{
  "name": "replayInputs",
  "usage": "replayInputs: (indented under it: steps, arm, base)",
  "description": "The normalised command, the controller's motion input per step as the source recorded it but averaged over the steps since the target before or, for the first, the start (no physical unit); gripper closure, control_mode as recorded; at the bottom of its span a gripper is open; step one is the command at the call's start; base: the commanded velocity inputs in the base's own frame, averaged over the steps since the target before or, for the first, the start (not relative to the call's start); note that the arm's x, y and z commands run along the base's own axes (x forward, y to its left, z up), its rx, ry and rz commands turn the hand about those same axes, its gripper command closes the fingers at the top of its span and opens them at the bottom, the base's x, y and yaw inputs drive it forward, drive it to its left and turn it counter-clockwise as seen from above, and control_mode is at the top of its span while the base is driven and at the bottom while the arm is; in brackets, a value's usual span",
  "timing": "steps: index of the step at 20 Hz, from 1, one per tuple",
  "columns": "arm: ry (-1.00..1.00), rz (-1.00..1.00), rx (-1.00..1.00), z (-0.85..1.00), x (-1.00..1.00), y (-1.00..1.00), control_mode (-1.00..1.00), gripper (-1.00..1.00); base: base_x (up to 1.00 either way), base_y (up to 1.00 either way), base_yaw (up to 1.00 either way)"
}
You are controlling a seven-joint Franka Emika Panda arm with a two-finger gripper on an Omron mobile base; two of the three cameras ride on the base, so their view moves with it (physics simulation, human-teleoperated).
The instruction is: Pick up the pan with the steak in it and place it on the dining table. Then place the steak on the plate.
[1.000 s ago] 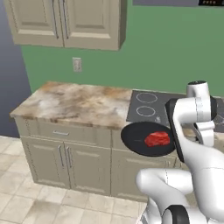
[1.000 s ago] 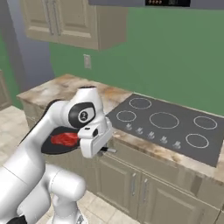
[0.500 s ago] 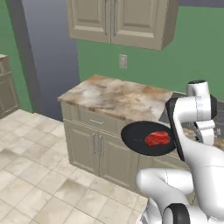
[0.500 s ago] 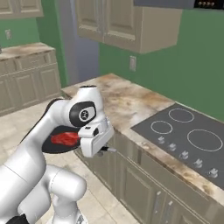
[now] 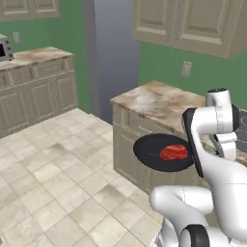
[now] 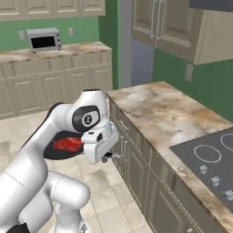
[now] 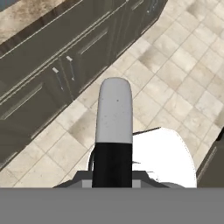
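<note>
My end effector [image 6: 108,157] is clamped on the pan [image 5: 163,153] handle; rigid, pan-heavy lever, so I judge tilt risky. Steak [image 5: 173,153] sits loose, soft, may slide.

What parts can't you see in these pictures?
- Pan: its right edge and handle sit behind the white arm in the left base view, so the end effector's grip is hidden.
- Steak: partly covered by the arm in the right base view.
- Cooktop: cut off by the right edge of the right base view.
</note>
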Motion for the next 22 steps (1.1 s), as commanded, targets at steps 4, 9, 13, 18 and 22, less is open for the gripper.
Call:
replayInputs:
  steps: [4,9,13,18,22]
  arm:
    - [0.00,0.00,0.00,0.00,0.00,0.00,1.00,1.00]
    - [0.00,0.00,0.00,0.00,0.00,0.00,1.00,1.00]
    - [0.00,0.00,0.00,0.00,0.00,0.00,1.00,1.00]
    - [0.00,0.00,0.00,0.00,0.00,0.00,1.00,1.00]
    - [0.00,0.00,0.00,0.00,0.00,0.00,1.00,1.00]
  base:
    - [-0.01,0.00,0.50]
    - [-0.01,0.00,0.50]
    - [0.00,0.00,0.48]
    - [0.00,-0.18,0.40]
    - [0.00,-0.12,0.12]
